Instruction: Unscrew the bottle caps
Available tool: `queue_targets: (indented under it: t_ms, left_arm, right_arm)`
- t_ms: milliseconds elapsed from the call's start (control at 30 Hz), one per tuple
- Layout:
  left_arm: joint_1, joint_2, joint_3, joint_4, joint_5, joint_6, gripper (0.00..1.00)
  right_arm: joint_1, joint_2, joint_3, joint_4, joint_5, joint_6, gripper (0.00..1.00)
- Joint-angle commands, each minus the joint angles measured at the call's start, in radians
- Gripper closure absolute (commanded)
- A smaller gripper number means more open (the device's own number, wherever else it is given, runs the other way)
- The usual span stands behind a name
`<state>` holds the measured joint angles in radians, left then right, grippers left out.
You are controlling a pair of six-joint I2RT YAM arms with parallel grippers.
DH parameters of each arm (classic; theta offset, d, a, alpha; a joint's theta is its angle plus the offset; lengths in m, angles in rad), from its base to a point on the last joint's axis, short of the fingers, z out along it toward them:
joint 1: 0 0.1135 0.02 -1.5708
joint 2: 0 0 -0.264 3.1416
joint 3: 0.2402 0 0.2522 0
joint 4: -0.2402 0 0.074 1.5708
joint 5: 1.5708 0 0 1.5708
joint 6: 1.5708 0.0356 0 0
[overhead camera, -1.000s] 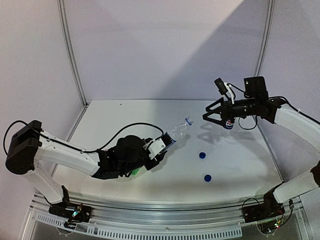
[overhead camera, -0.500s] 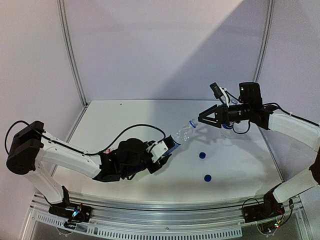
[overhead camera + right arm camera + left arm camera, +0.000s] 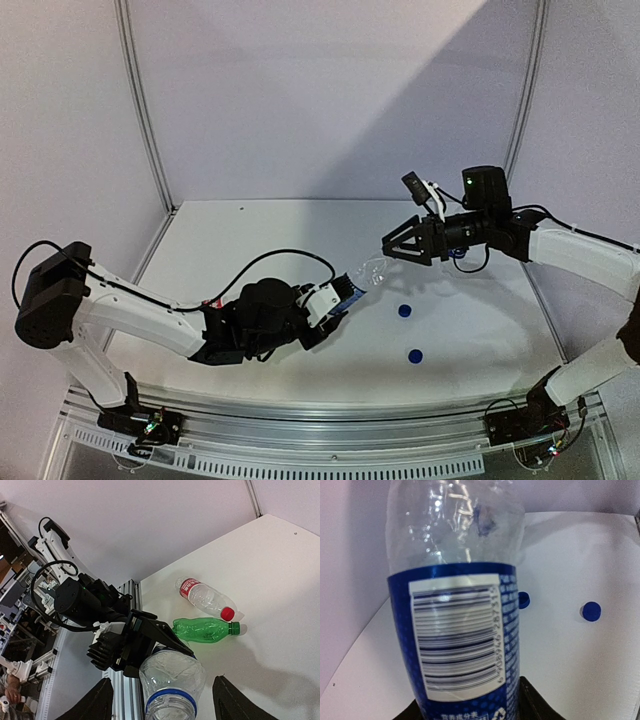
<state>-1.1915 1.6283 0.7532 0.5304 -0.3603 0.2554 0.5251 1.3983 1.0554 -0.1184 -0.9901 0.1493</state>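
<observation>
My left gripper point(image 3: 343, 293) is shut on the clear bottle with the blue label point(image 3: 365, 272) and holds it tilted above the table, neck toward the right arm. In the left wrist view the label point(image 3: 460, 640) covers the lower middle of the frame. My right gripper point(image 3: 402, 252) is open, with its jaws wide on either side of the bottle's neck point(image 3: 170, 702). The mouth looks open, with only a blue ring. Two blue caps point(image 3: 404, 311) point(image 3: 414, 355) lie on the table. The red-label bottle point(image 3: 202, 596) with its red cap point(image 3: 227, 613) and the green bottle point(image 3: 202, 630) with its green cap point(image 3: 234, 627) lie side by side.
The Pepsi bottle point(image 3: 457, 252) stands behind the right gripper, mostly hidden by it. The white table point(image 3: 260, 230) is walled at the back and sides. The left arm point(image 3: 150, 315) stretches low across the front left, covering the red and green bottles in the top view.
My left gripper has carried the blue-label bottle right, toward the right arm. My right gripper has moved left and down, still open, until its jaws flank the bottle's neck.
</observation>
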Motion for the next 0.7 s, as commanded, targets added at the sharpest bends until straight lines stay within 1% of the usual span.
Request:
queue_targets:
  t_ms: [0,67,200,467,567,633,667]
  left_arm:
    - [-0.013,0.012,0.015,0.028,0.010,-0.025,0.51]
    - [-0.013,0.011,0.014,0.032,0.012,-0.029,0.51]
    - [-0.013,0.013,0.014,0.035,0.003,-0.032,0.51]
    - [-0.013,0.014,0.015,0.040,0.006,-0.033,0.51]
    - [-0.013,0.022,0.019,0.033,-0.002,-0.033,0.45]
    - [-0.014,0.035,0.032,0.015,-0.027,-0.033,0.37]
    - [-0.014,0.042,0.040,0.002,-0.046,-0.033,0.34]
  right_arm:
    - [0.010,0.020,0.019,-0.006,-0.016,-0.017,0.36]
    - [0.011,0.020,0.019,-0.006,-0.015,-0.020,0.39]
    - [0.012,0.015,0.016,-0.010,-0.008,-0.029,0.44]
    - [0.012,0.017,0.017,-0.016,0.007,-0.042,0.66]
    - [0.013,0.016,0.029,-0.043,0.027,-0.062,0.79]
    - [0.012,0.017,0.067,-0.127,0.077,-0.117,0.89]
    - [0.012,0.019,0.098,-0.190,0.106,-0.147,0.92]
